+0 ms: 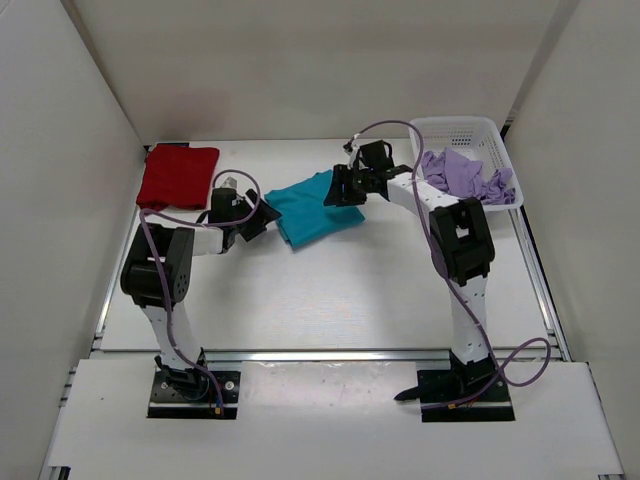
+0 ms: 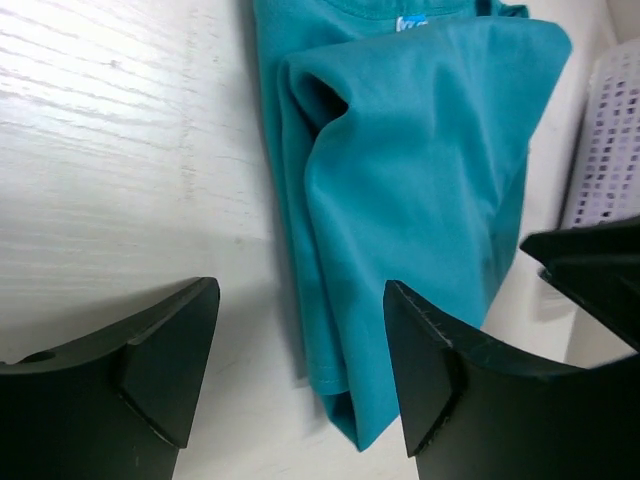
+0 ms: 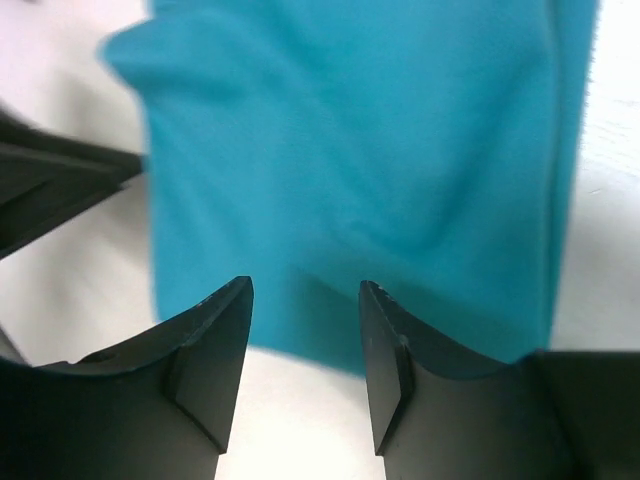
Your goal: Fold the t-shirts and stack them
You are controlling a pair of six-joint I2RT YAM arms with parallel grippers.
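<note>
1. the teal t-shirt (image 1: 312,208) is folded into a rough rectangle, lying flat on the table (image 1: 330,300) a bit above the middle of the top view. its long side is tilted and climbs gently from left to right.
2. in the left wrist view the same shirt runs top to bottom of the frame. the collar tag (image 2: 412,22) is at the top edge and a folded corner is at the bottom.
3. the left gripper (image 1: 260,218) sits at the shirt's left end. its jaws are spread wide with nothing pinched, and the cloth edge just lies under the gap.
4. the right gripper (image 1: 340,188) is over the shirt's upper right end. its jaws are parted too, narrower than the left's, and there's no cloth between the fingers (image 3: 215,340).
5. the red t-shirt (image 1: 177,176) is folded flat in the upper left of the top view, well apart from the teal one.
6. the lavender t-shirt (image 1: 465,175) is crumpled in the white basket (image 1: 470,128) at the upper right.
</note>
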